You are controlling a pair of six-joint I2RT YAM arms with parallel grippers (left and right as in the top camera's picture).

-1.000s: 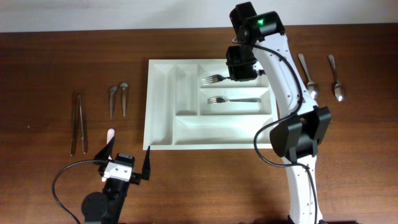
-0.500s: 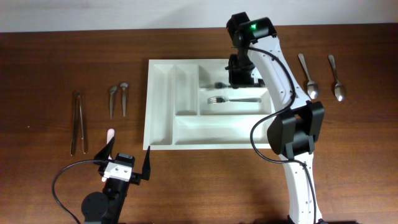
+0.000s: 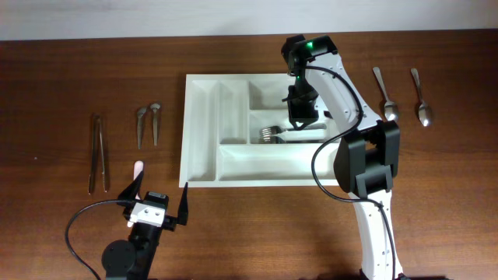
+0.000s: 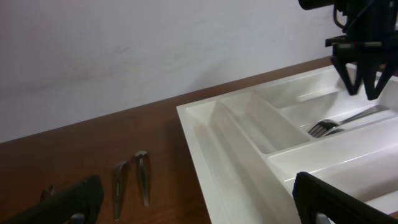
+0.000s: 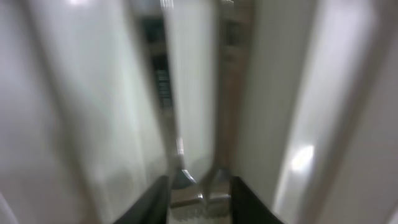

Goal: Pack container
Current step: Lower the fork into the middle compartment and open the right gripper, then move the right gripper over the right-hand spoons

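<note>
Container (image 3: 264, 165), white, five compartments, at the middle of the desk (image 3: 62, 78), closer to the far edge; from the left wrist cut off at the right and lower borders. Two forks (image 3: 272, 134) together in the middle crosswise compartment, heads toward the left edge; handles partly hidden under the right arm (image 3: 342, 84) from above, and only one head clearly told apart from the left wrist. Right gripper (image 4: 364, 93) just above those handles, jaws a little apart, nothing between them as far as visible. Right wrist picture strongly blurred: two long shapes side by side between the dark fingers (image 5: 155, 199), seemingly the forks, no finer detail. Left gripper (image 3: 159, 198) close to the near edge, before the near left corner of the container, jaws wide and empty. Tongs (image 3: 98, 128) toward the left edge, then two small pieces of cutlery (image 3: 155, 124), kind hard to tell. Two spoons (image 3: 384, 92) toward the far right corner. Small pale thing (image 3: 138, 166) beside the left gripper, not possible to identify.
</note>
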